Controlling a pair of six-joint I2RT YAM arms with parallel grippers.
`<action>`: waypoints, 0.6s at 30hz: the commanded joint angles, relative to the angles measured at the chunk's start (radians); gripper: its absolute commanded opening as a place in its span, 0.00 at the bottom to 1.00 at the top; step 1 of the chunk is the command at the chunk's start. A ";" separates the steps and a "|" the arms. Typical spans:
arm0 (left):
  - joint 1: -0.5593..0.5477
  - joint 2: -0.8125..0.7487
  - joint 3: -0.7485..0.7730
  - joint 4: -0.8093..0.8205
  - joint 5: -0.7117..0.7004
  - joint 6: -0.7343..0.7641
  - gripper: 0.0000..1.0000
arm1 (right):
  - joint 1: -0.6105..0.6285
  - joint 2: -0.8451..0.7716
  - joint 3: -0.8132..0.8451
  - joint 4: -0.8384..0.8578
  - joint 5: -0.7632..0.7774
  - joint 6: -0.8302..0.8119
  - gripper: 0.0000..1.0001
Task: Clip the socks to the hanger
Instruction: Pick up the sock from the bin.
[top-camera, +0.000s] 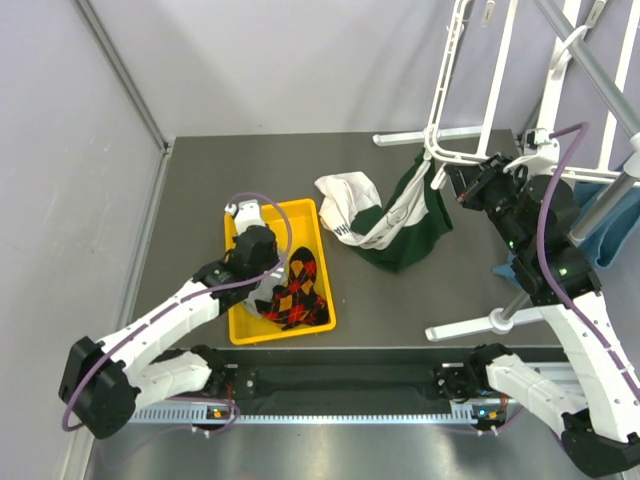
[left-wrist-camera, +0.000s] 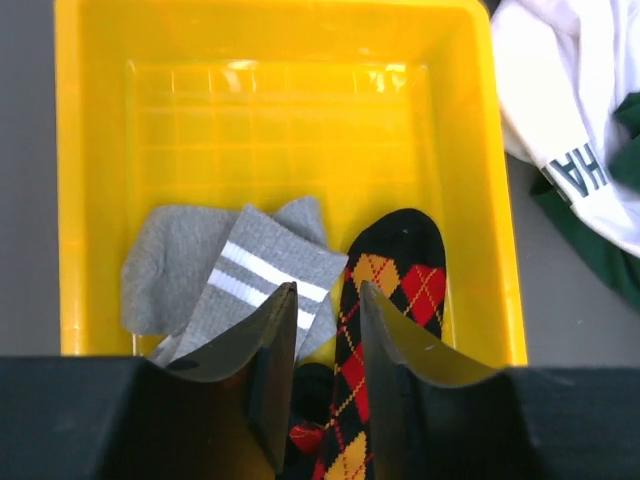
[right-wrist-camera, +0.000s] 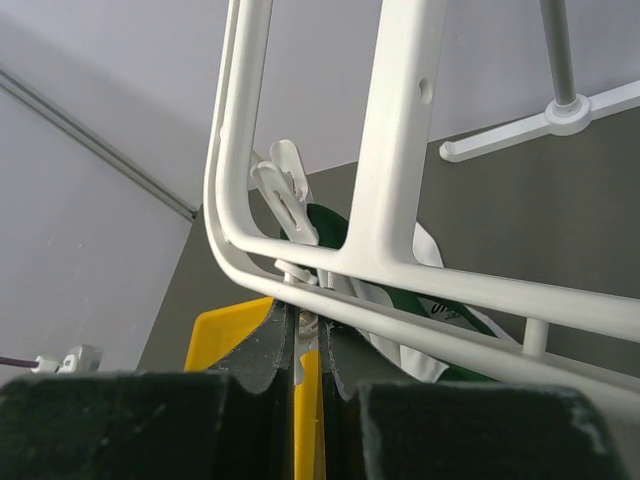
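The argyle socks (left-wrist-camera: 400, 280) and a grey sock with white stripes (left-wrist-camera: 240, 270) lie in a yellow tray (left-wrist-camera: 270, 15). My left gripper (left-wrist-camera: 325, 300) is above the tray, open, its fingers over the socks; it also shows in the top view (top-camera: 270, 283) beside the argyle socks (top-camera: 300, 295). The white hanger (top-camera: 436, 110) stands at the back right. My right gripper (top-camera: 455, 182) is at its lower corner. In the right wrist view that gripper (right-wrist-camera: 308, 318) is shut on a small white clip (right-wrist-camera: 312, 322) under the hanger bars (right-wrist-camera: 400, 150).
A green and white garment (top-camera: 385, 215) lies between the tray (top-camera: 305, 215) and the hanger. The grey stand pole (top-camera: 600, 70) and its white feet (top-camera: 470, 325) are at the right, with a blue cloth (top-camera: 610, 225). Another clip (right-wrist-camera: 285, 195) sticks up at the hanger's corner.
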 joint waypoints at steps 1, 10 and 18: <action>0.001 0.059 -0.001 -0.019 0.002 0.026 0.39 | -0.016 -0.002 -0.024 -0.037 -0.023 0.009 0.00; 0.001 0.286 0.039 0.040 0.022 -0.036 0.53 | -0.025 0.003 -0.029 -0.035 -0.033 0.015 0.00; 0.001 0.378 0.048 0.093 0.027 -0.052 0.54 | -0.029 0.003 -0.032 -0.031 -0.045 0.015 0.00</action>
